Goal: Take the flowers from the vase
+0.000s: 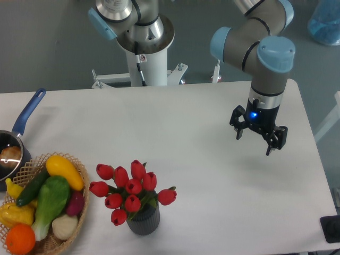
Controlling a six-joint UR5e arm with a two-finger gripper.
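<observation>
White table — flowers stood in vase lower centre; gripper hung right, fingers open, empty — unapproached.

The arm reaches in from the top and bends down at the wrist. The gripper points downward, fingers spread apart, holding nothing.

A robotics lab: a UR5e arm on a white pedestal (bolted base plate) behind a plain white table, grey floor.
</observation>
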